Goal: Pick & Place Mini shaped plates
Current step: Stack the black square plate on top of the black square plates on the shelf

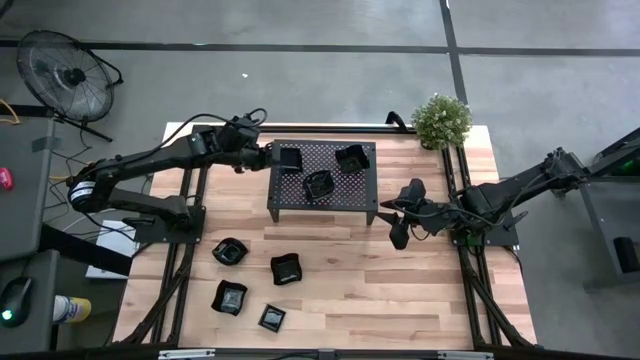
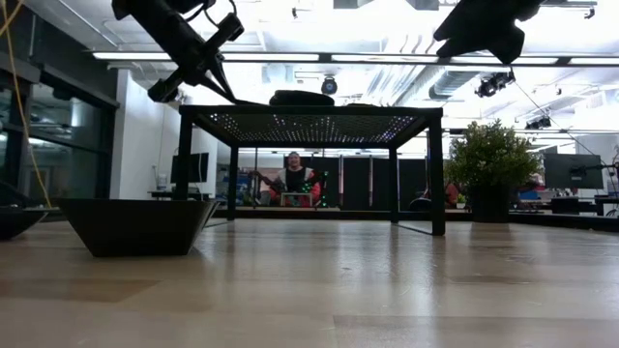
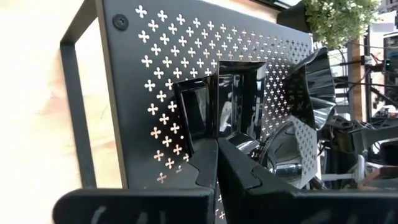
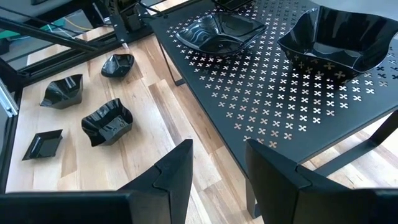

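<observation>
The left arm stretches in from the left side, elbow bent, its wrist reaching toward the middle. The left gripper [image 1: 268, 156] has its jaws pressed together, fingers [image 3: 205, 168] flush against each other. The right arm comes in from the right, folded low. The right gripper [image 1: 398, 232] holds its jaws parted, fingers [image 4: 177, 168] apart.

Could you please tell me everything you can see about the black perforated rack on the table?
The rack is a low, rectangular black table-like stand, seemingly metal, its flat top punched with small cross-shaped holes. It stands upright on thin legs on the wooden table, toward the far side near the potted plant. Three glossy black mini plates sit on top. The shut left gripper is at its left edge by one plate.
</observation>
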